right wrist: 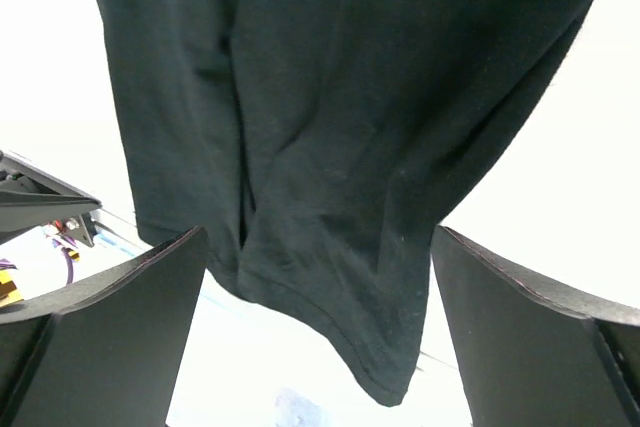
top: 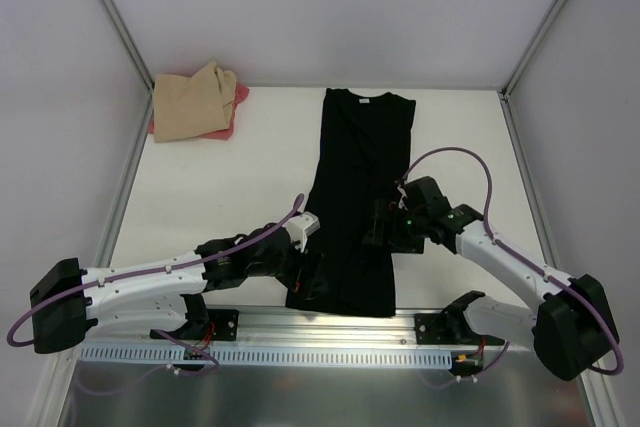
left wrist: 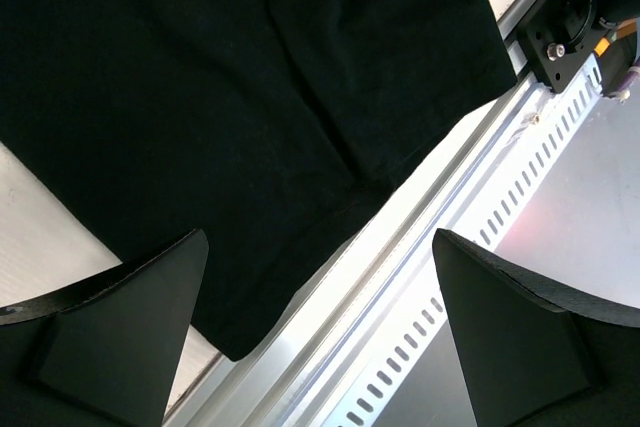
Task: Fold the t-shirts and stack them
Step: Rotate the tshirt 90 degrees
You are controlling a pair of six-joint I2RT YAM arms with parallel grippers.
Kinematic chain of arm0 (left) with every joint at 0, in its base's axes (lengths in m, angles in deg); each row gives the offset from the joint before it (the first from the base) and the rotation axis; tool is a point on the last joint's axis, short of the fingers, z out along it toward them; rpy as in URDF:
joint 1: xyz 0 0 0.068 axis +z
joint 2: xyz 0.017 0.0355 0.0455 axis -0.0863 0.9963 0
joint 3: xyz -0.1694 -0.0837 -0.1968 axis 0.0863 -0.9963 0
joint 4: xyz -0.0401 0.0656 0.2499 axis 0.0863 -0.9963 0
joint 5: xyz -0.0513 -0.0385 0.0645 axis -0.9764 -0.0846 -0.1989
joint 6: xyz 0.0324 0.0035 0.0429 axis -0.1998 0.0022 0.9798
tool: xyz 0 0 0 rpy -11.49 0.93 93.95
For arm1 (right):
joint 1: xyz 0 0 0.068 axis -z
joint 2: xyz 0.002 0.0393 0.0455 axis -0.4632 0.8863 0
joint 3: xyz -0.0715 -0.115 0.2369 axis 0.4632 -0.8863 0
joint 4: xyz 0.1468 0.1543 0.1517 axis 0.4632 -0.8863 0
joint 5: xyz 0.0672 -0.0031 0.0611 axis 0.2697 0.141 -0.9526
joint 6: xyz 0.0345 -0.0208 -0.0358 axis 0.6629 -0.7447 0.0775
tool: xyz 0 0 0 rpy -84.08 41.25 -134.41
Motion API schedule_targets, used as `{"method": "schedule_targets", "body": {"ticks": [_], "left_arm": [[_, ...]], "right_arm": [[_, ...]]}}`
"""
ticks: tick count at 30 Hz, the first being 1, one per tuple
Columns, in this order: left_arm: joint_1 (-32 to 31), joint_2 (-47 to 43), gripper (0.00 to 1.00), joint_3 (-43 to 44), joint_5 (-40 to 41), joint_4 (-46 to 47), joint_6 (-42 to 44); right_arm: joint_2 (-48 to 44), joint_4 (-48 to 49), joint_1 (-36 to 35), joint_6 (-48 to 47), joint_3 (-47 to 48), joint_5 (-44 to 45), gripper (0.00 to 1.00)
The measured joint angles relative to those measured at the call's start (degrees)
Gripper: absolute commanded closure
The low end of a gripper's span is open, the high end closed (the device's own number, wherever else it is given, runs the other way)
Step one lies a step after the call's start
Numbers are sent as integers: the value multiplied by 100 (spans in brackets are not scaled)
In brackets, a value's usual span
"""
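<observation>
While the black shirt (top: 350, 177) lies folded lengthwise mid-counter (top: 250, 167), hem at the near edge, both claws are held wide open and empty above it: the left claw (left wrist: 320, 237) at the hem, the right claw (right wrist: 320, 237) over its right side. A tan shirt (top: 190, 102) is piled on a pink-red shirt (top: 240, 99) at the far left corner.

**Open table on both flanks, rail hard at the near edge**

My left jaws stand wide above the near-left corner of the long black cloth t-shirt (top: 350, 197), and my right jaws stand wide above its right edge. Bare white table (top: 220, 197) lies free either side of it. The slotted aluminium rail (top: 330, 332) runs right at the hem. A rumpled tan t-shirt (top: 192, 102) on a pink-red t-shirt (top: 222, 131) fills the far-left corner, well apart. The pale left panel (top: 60, 147) and pale right panel (top: 590, 127) wall in both sides.
</observation>
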Motion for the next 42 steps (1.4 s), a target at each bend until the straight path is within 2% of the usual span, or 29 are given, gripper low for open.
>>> {"method": "schedule_targets", "body": {"ticks": [14, 29, 42], "left_arm": [[0, 0, 1, -92, -2, 39, -17], [0, 0, 1, -166, 0, 42, -20], [0, -4, 1, -186, 2, 37, -20]], "right_arm": [[-328, -483, -173, 96, 376, 269, 1], [752, 315, -363, 247, 4, 219, 0], [885, 396, -380, 245, -109, 404, 0]]}}
